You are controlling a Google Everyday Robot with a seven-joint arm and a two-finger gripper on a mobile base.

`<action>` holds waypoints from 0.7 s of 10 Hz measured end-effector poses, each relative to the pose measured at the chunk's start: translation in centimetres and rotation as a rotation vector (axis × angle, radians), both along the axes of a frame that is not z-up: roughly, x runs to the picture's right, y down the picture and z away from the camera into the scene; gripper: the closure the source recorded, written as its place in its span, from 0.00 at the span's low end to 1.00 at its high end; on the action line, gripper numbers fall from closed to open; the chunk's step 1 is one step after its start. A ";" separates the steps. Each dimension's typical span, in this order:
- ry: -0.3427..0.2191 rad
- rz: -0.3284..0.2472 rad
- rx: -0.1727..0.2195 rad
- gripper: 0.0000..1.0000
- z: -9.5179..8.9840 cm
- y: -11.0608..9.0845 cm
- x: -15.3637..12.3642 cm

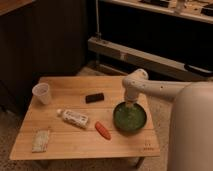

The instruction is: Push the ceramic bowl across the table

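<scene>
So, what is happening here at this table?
A one-armed robot is working on the green ceramic bowl at the end of the wooden table nearest the robot. Its end effector is at the bowl's far rim. A plastic cup, a dark flat object, a white tube and an orange item lie elsewhere on it.
</scene>
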State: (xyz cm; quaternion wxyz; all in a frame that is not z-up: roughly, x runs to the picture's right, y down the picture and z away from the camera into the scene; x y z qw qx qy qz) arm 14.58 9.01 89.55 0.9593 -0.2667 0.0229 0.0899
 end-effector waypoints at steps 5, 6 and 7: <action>-0.024 -0.005 0.000 0.98 0.8 -0.8 -1.7; -0.027 -0.012 0.003 0.98 0.9 -0.9 -1.3; -0.028 -0.013 0.003 0.98 1.0 -1.0 -1.2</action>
